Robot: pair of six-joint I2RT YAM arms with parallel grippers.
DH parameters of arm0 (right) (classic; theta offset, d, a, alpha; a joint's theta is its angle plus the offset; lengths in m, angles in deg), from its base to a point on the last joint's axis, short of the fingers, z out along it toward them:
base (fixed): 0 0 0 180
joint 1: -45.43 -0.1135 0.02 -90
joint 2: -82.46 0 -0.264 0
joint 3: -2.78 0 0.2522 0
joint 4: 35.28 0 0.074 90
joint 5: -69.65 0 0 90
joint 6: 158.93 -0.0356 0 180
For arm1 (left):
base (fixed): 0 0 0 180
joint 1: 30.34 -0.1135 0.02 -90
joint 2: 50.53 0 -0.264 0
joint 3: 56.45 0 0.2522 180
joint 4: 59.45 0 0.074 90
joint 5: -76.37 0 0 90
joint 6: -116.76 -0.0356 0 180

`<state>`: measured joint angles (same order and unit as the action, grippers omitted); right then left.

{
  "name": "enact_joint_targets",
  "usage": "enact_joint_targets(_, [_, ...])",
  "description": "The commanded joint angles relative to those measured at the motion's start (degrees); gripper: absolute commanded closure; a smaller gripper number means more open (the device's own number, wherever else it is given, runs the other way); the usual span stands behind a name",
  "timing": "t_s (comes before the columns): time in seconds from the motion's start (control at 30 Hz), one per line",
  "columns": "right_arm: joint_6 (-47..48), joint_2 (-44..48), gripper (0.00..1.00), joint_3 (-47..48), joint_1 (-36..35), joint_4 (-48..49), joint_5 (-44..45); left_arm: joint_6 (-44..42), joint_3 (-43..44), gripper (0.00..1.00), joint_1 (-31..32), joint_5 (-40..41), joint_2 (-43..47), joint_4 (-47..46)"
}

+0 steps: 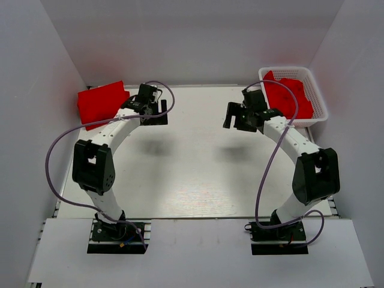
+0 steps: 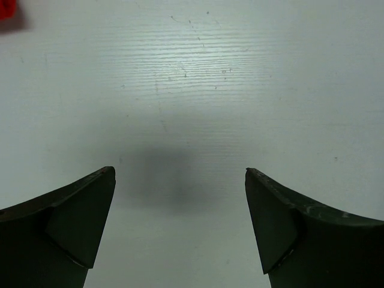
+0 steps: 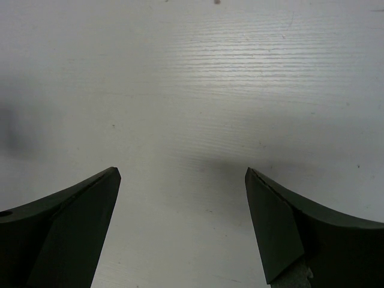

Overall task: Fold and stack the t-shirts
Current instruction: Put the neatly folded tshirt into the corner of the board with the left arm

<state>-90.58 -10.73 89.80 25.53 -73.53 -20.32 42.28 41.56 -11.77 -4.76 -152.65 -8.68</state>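
A folded red t-shirt (image 1: 100,103) lies at the table's far left corner; a sliver of it shows at the top left of the left wrist view (image 2: 6,8). More red t-shirts (image 1: 289,97) lie crumpled in the white basket (image 1: 316,91) at the far right. My left gripper (image 1: 153,114) is open and empty above the bare table (image 2: 180,174), just right of the folded shirt. My right gripper (image 1: 235,120) is open and empty above the bare table (image 3: 183,174), left of the basket.
White walls enclose the table on the left, right and back. The white tabletop (image 1: 192,168) lies between the two arms. The purple cables loop beside each arm.
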Motion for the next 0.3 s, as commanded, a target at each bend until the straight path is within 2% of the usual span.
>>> enact_joint_targets(0.0, [0.4,3.2,0.10,0.0,0.0,3.5,-2.7,1.4,-1.2,0.01,1.1,2.7,5.2,-1.8])
enact_joint_targets(0.27, [1.0,3.0,0.10,-0.6,-0.1,4.8,-4.7,1.4,-1.8,0.01,2.2,3.4,6.2,-1.8])
